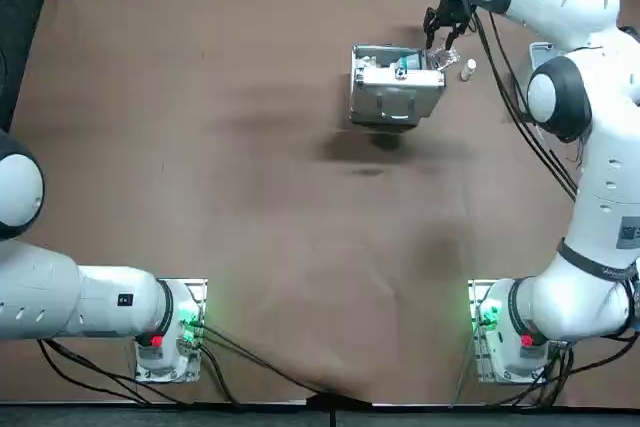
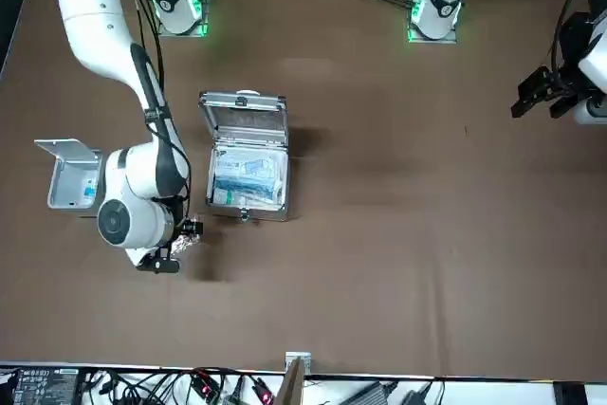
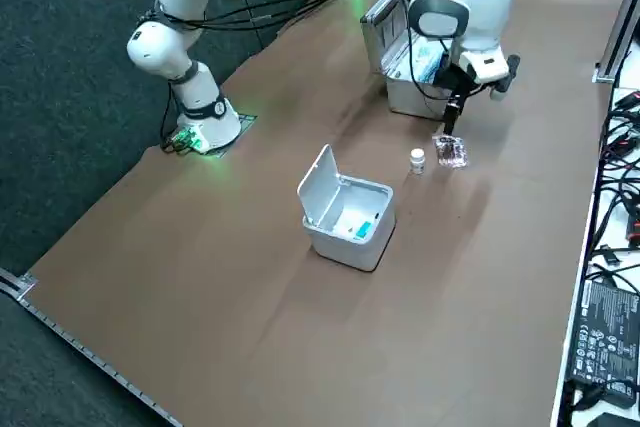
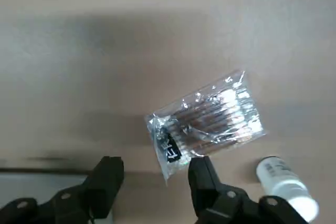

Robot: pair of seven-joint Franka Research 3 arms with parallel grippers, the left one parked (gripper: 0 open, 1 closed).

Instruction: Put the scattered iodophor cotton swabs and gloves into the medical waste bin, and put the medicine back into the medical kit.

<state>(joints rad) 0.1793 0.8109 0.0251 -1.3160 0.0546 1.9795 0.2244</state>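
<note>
Brown counter (image 1: 250,197) carries the swab packet (image 4: 207,124) slantwise, offset from the hovering right gripper (image 4: 155,182) toward the medicine bottle (image 4: 281,174). Its jaws stand spread, holding nothing.

Table (image 1: 250,227): flat top under a brown cloth, slightly puckered at the middle of the robot-side edge. Directly on it, all in the far right quarter: medical kit (image 1: 396,97), a metal case with its lid raised; swab packet (image 4: 207,121), clear wrap with brown-tipped swabs, lying flat just beside the kit on its right; small white bottle (image 4: 283,179), upright just right of the packet and apart from it; white waste bin (image 3: 345,237), lid up, farther right and well apart from the kit. Left base plate (image 1: 172,332) and right base plate (image 1: 497,332) sit at the near edge. Right gripper (image 4: 155,171) hovers over the packet, fingers spread.
</note>
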